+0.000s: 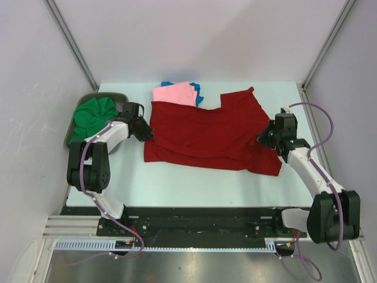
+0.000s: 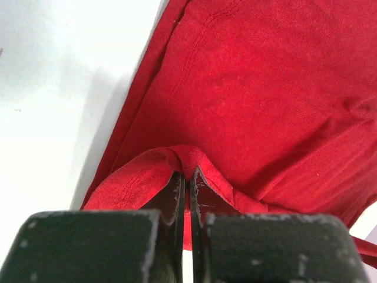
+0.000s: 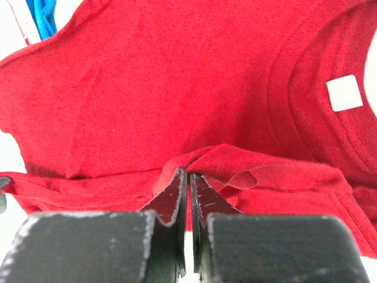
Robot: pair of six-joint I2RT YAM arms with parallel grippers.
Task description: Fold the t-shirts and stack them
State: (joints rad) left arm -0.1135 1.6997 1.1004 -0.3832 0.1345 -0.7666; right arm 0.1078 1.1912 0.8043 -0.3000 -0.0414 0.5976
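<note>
The dark red t-shirt (image 1: 206, 132) lies spread across the middle of the table, partly folded. My left gripper (image 1: 143, 131) is shut on a pinched fold at its left edge, seen in the left wrist view (image 2: 186, 172). My right gripper (image 1: 263, 139) is shut on a fold at its right edge, seen in the right wrist view (image 3: 188, 174). The shirt's white tag (image 3: 344, 93) shows inside the collar. A folded pink t-shirt (image 1: 173, 93) lies on a blue one (image 1: 196, 89) at the back. A crumpled green t-shirt (image 1: 93, 117) fills the grey tray (image 1: 103, 96) at left.
White walls and metal frame posts (image 1: 70, 41) enclose the table. The table's near edge (image 1: 177, 206) runs above the arm bases. Bare pale tabletop (image 1: 194, 183) lies in front of the red shirt.
</note>
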